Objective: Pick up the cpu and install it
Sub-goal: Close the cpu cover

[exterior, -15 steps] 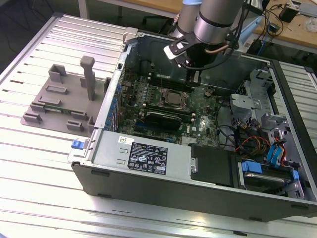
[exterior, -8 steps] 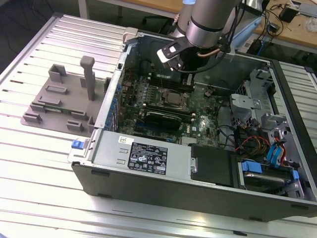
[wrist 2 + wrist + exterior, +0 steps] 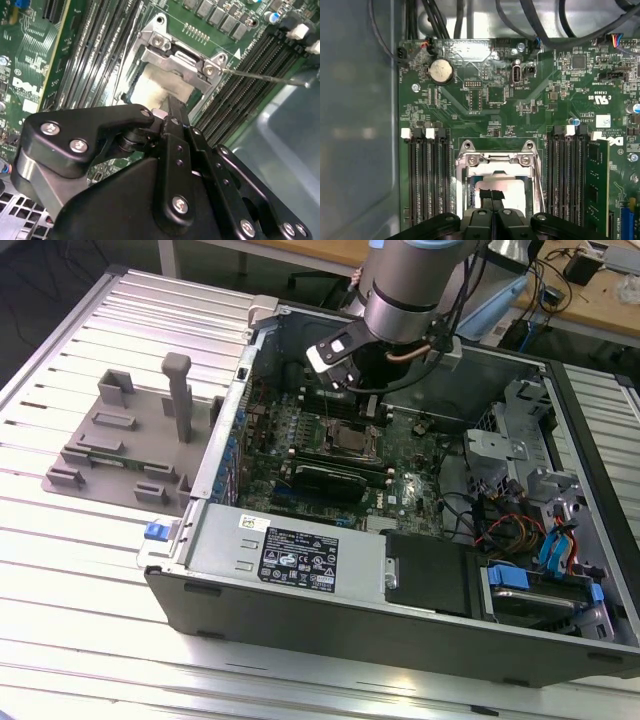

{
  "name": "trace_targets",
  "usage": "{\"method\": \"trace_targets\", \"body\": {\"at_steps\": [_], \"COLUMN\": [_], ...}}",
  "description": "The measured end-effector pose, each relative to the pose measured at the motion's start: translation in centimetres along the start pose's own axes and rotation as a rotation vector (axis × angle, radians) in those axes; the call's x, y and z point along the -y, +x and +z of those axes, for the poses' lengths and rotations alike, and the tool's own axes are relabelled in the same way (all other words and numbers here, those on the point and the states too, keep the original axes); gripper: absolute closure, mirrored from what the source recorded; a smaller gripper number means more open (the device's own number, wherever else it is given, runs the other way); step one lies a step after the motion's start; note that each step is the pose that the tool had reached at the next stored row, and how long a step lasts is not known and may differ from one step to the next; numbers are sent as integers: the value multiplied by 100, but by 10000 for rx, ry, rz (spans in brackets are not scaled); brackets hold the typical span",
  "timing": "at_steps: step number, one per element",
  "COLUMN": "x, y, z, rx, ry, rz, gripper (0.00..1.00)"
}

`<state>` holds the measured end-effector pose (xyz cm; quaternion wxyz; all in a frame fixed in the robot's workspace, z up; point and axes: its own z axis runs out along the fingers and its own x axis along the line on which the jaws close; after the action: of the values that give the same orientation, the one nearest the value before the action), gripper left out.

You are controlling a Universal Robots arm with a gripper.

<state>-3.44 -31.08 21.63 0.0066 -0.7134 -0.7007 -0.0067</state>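
We see the cpu (image 3: 512,187) lying flat in the socket on the board (image 3: 485,100), its pale top edged by the metal frame (image 3: 495,159). In the first wrist view the gripper (image 3: 491,194) stands right over the middle of the cpu. Its two black fingers are pressed together with nothing between them, and their tips are still above the chip's top face. The second wrist view shows the same: the joined fingers (image 3: 172,117) point down at the near edge of the pale chip. A thin lever (image 3: 265,77) runs out from the frame across the memory slots (image 3: 240,95).

In the exterior view the arm (image 3: 400,290) reaches into the open case (image 3: 300,625), which lies on its side on the ribbed table (image 3: 100,620).

As for writing, a dark label (image 3: 298,560) with small white print sits on the metal box by the case's near wall. The board carries a white sticker (image 3: 602,121) and white lettering beside it.
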Motion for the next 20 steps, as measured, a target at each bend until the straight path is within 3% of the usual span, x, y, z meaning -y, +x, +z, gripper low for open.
{"method": "trace_targets", "body": {"at_steps": [3,9,13,20], "x": [4,42,61,30], "y": [-44,-46,-49,-47], "z": [37,52,122,129], "rx": [-2,-1,9,0], "ry": [-2,1,6,0], "rz": [-9,-41,-40,-40], "gripper": [89,89,89,89]}}
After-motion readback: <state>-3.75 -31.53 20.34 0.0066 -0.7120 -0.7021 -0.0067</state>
